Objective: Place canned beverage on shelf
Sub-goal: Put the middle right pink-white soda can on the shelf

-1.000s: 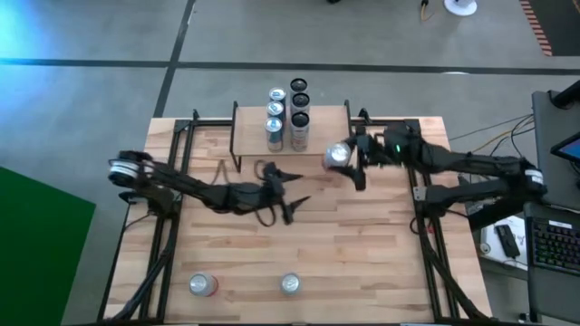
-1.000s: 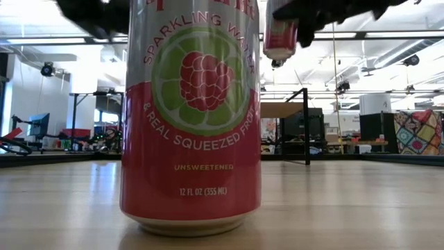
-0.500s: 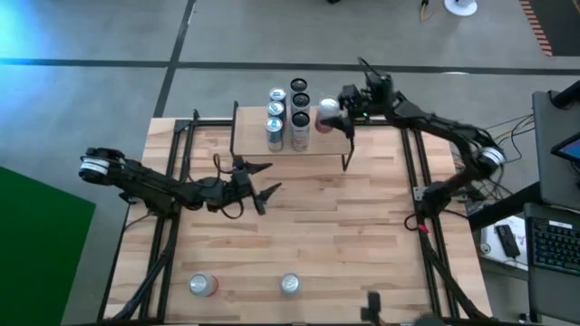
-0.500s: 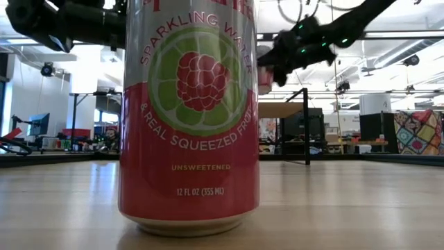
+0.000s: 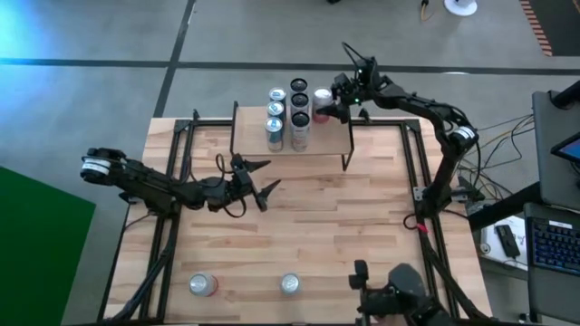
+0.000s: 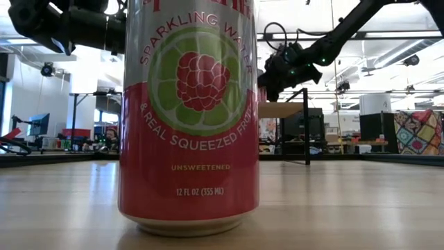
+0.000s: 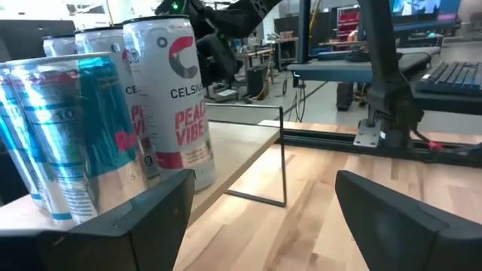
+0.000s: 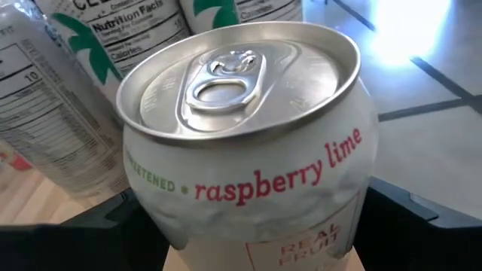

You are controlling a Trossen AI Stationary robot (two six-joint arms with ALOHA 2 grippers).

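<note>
My right gripper point(image 5: 333, 102) is shut on a white and pink raspberry lime can point(image 8: 248, 165) at the far right end of the shelf point(image 5: 326, 140). The shelf has a light wood top on black wire legs, and several cans point(image 5: 288, 110) stand on it in two rows. The can's bottom is hidden, so I cannot tell whether it rests on the shelf. My left gripper point(image 5: 265, 177) hangs open and level over the table, near the shelf's near edge, with nothing between its fingers point(image 7: 143, 218). My right gripper pinches the can's side wall point(image 8: 354, 188) between its two fingers, one on each side, below the top rim. The fingers point(image 8: 422, 218) come in about level from the table's right side. The can stands upright with its pull tab up.
Two more cans stand near the table's front edge, a red one point(image 5: 202, 284) and one to its right point(image 5: 289, 284). One of them point(image 6: 187, 118) fills the middle of the low view. Bare wood lies between the shelf and these cans.
My right gripper has carried the can from beside the shelf's near right corner toward the far edge and leftward, to the shelf's far right end. The can now stands upright. My left gripper has drawn back toward the table's left, still open.
</note>
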